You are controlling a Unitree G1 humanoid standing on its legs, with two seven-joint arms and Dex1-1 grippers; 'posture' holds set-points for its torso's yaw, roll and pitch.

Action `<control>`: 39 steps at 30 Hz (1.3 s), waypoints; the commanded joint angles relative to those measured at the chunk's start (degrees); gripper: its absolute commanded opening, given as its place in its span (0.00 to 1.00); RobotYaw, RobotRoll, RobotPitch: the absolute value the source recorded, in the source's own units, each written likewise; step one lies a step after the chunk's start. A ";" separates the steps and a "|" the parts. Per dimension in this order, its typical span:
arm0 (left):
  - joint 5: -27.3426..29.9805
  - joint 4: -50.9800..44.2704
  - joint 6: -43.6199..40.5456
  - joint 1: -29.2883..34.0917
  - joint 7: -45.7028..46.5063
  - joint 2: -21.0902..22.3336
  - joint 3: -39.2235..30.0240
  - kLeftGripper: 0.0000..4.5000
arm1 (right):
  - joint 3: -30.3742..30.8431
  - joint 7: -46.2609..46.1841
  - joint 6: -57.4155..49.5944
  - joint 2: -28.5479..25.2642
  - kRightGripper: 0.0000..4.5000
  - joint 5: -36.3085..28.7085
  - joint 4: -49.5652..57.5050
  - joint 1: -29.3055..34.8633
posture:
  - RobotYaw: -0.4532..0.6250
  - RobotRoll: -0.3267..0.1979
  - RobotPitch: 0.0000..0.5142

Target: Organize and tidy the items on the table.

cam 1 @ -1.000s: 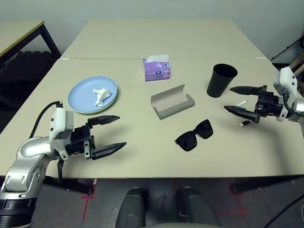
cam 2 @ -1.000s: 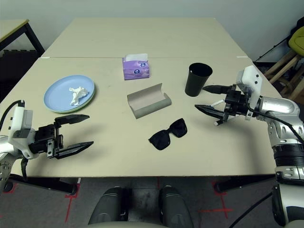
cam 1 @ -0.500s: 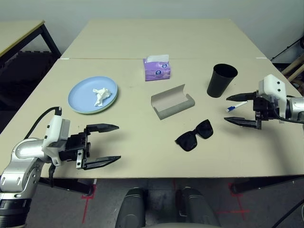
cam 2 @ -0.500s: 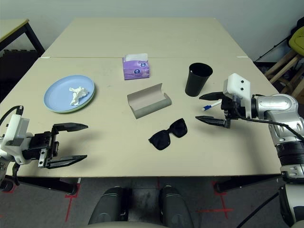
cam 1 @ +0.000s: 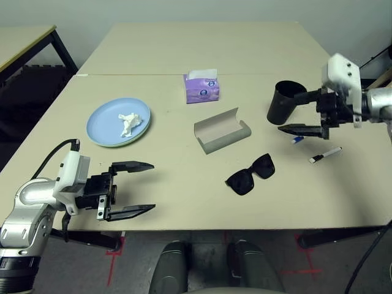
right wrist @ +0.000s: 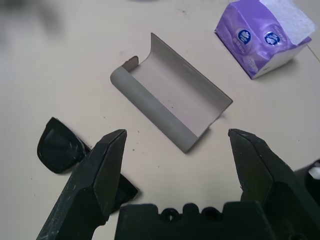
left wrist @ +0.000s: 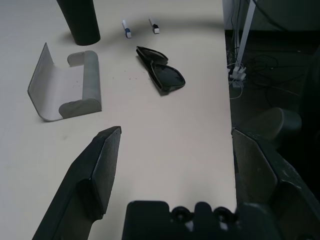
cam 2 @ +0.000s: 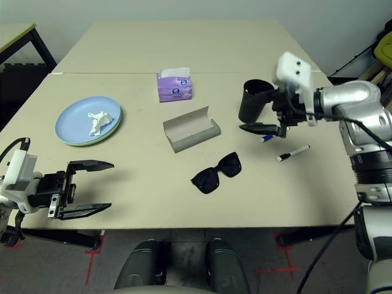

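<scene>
now the right pincer [cam 2: 262, 115], fingers apart and empty beside the black cup [cam 2: 252, 101], should next descend on a marker pen [cam 2: 293, 153] nearby.

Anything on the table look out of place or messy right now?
A crumpled white tissue lies on the light blue plate. The grey glasses case lies open and empty, with the black sunglasses loose beside it. Two marker pens lie loose near the black cup. Nothing looks spilled or broken.
</scene>
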State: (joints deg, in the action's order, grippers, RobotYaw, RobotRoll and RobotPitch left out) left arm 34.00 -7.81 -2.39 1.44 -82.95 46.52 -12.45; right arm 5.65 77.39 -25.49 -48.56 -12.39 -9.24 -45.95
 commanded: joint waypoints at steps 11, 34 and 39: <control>-0.67 0.13 0.32 -0.33 0.33 -0.36 1.12 1.00 | 16.55 14.74 16.78 0.20 1.00 11.22 0.25 -11.87 | 0.46 0.62 0.16; -1.80 -1.22 1.84 0.60 2.58 -1.34 2.33 1.00 | 37.46 15.11 20.72 -4.92 1.00 10.34 7.99 -14.31 | 0.49 0.62 0.16; -1.96 -1.37 2.19 0.56 3.27 -1.69 2.89 1.00 | 37.28 15.11 20.28 -4.75 1.00 12.89 10.88 -12.01 | 0.49 0.62 0.16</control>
State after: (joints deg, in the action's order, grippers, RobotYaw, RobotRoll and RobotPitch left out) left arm 32.98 -8.13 -1.00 1.44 -79.69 45.12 -10.18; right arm 42.32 92.31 -4.80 -53.15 -0.14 0.25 -58.76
